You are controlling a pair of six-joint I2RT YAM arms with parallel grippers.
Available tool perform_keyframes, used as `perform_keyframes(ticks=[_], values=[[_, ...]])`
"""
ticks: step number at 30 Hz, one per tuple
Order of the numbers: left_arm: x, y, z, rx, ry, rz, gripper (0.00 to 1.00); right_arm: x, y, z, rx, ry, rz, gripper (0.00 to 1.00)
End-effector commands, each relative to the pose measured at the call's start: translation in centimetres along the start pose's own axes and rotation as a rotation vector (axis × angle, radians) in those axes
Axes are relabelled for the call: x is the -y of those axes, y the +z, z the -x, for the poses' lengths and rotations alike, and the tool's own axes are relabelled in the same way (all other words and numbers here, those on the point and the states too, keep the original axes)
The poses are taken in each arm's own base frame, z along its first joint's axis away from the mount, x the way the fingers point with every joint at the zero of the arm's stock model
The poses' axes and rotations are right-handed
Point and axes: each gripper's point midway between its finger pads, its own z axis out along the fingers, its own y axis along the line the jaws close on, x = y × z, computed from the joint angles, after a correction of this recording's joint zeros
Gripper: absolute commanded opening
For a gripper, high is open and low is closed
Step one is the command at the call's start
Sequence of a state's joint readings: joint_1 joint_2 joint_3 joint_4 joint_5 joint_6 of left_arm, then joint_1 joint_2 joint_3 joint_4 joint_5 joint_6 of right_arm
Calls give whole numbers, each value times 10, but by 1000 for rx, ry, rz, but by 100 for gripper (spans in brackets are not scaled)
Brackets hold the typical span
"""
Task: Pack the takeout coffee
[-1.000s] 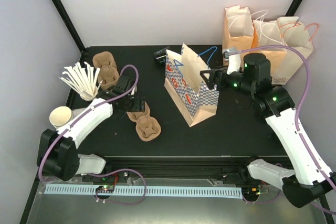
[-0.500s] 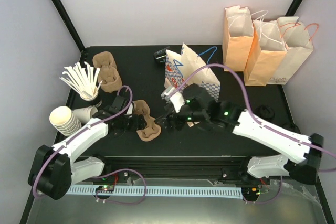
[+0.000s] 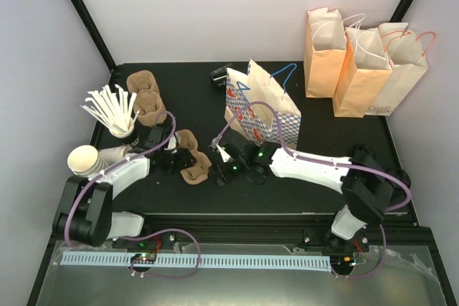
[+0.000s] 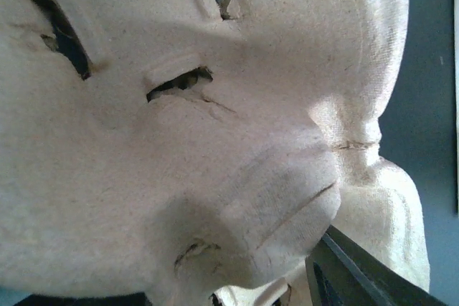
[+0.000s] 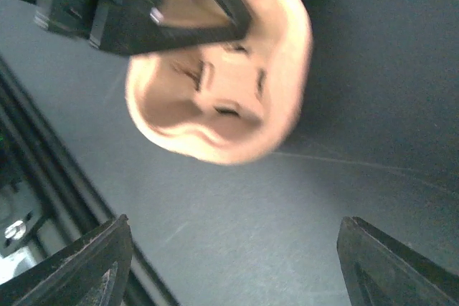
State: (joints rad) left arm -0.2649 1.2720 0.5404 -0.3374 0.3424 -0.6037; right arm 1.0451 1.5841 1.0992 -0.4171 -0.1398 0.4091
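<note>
A small black object (image 3: 219, 75), possibly the takeout coffee, lies behind the patterned paper bag (image 3: 262, 112); I cannot make out its shape. My left gripper (image 3: 176, 157) is at the left end of a brown pulp cup carrier (image 3: 195, 164) and is part open at its edge. The carrier fills the left wrist view (image 4: 179, 141), with one finger (image 4: 358, 277) showing at the lower right. My right gripper (image 3: 221, 175) is open and empty, low over the table just right of the carrier. In the right wrist view the carrier (image 5: 222, 98) lies ahead of it, with the left gripper (image 5: 143, 12) on its far end.
More pulp carriers (image 3: 143, 94) stand at the back left. Beside them is a cup of white stirrers (image 3: 115, 109). Stacked cream cups (image 3: 90, 159) lie at the left edge. Three orange and tan bags (image 3: 358, 51) stand at the back right. The table's front rail (image 5: 29, 177) is close to the right gripper.
The right arm swung from the back right near the bags to the front centre beside the carrier. The left gripper moved to the carrier's left end and the carrier shifted slightly.
</note>
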Motion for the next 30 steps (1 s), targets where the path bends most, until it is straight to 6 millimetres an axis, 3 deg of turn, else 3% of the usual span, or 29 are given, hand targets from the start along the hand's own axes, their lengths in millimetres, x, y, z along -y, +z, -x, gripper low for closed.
perform_keyframes(ticks=[1, 7, 9, 13, 19, 21, 24, 27, 30], values=[[11, -1, 51, 101, 54, -44, 56, 23, 18, 13, 23, 87, -47, 81], [49, 2, 84, 116, 218, -153, 55, 50, 30, 19, 24, 128, -121, 81], [51, 3, 89, 111, 248, -126, 56, 55, 27, 23, 43, 129, -144, 81], [17, -11, 95, 166, 181, 97, 64, 60, 19, 28, 79, 127, -176, 81], [-19, -41, 82, 253, 81, 274, 80, 62, 8, 35, 134, 124, -189, 81], [-15, -54, 80, 279, 75, 266, 79, 61, 5, 37, 149, 118, -190, 81], [6, -57, 72, 268, 126, 182, 62, 64, 0, 39, 165, 107, -208, 81], [36, -58, 65, 259, 246, 165, 60, 69, -3, 40, 167, 104, -240, 81], [54, -56, 65, 250, 332, 224, 61, 70, -6, 41, 166, 111, -244, 81]])
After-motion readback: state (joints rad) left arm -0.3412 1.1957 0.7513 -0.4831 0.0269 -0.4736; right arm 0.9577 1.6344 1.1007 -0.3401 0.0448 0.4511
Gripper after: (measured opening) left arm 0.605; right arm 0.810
